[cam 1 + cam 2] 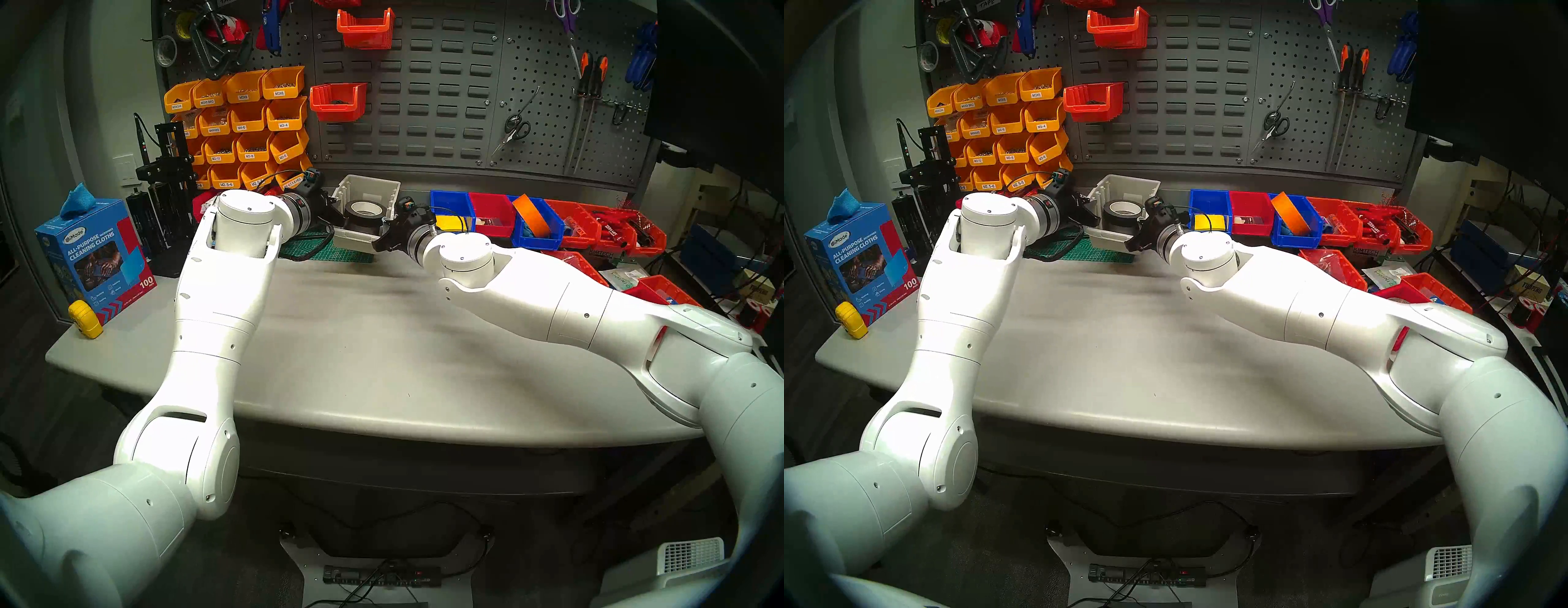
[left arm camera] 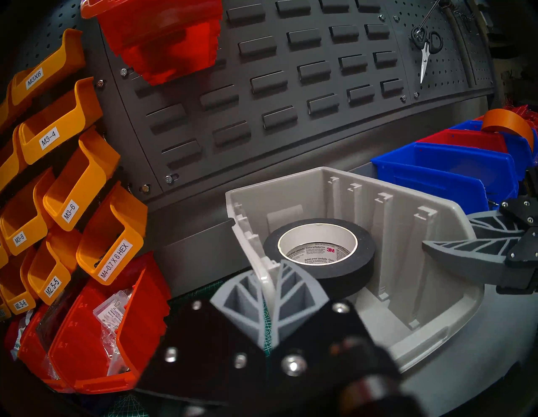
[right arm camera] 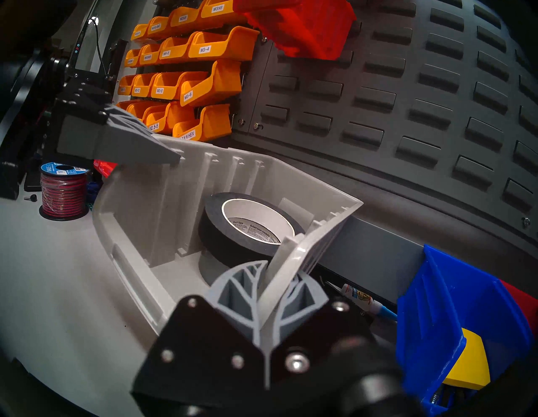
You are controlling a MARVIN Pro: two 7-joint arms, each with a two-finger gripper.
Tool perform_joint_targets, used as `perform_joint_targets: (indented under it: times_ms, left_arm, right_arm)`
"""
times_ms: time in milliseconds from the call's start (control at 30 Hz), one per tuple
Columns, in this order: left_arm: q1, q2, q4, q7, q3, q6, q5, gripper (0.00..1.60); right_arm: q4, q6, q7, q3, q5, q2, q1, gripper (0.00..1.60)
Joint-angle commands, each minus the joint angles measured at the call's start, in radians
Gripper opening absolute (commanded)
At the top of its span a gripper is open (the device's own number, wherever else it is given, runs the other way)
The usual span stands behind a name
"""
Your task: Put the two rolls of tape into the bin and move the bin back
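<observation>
Both arms stretched toward the rear edge of the table (image 1: 360, 339), 1 on each flank of the beige-grey bin (image 1: 384, 191). Left gripper (image 2: 272, 291) pinched shut on the bin's left side wall near its front corner, 1 finger inside and 1 outside. Right gripper (image 3: 270, 288) clamped the same way on the right side wall. A grip on 2 opposite walls, presumably to keep the load level and stop the bin from twisting while carried or slid.

Black roll (image 2: 318, 250) lying flat inside, toward the back wall, white core up. Beneath it in the right wrist view, a paler curved form, likely the silver-grey roll (image 3: 212, 270); mostly hidden, so not certain. If so, loading done, only the return of the bin left.

Bin near the rear edge of the table, front lip over the green cutting mat (image 1: 339, 250), just left of the blue bin (image 1: 452, 208). Whether resting or raised slightly, not clear. A gap between the pegboard base and the bin's back, apparently the space for pushing it home.

Risk: thin walls flexing or slipping from such narrow pinches.
</observation>
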Motion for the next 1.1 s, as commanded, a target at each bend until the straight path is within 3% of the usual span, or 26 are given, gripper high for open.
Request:
perform_joint_targets:
  times_ms: [0, 1067]
  left_arm:
    - [-0.076, -0.018, 0.013, 0.038, -0.007, -0.024, 0.009, 0.0]
    - [-0.075, -0.086, 0.044, 0.095, -0.051, -0.011, 0.02, 0.0]
  right_arm:
    - [0.017, -0.012, 0.017, 0.007, -0.015, -0.017, 0.031, 0.0]
    - [0.024, 0.016, 0.109, -0.002, -0.042, 0.022, 0.082, 0.0]
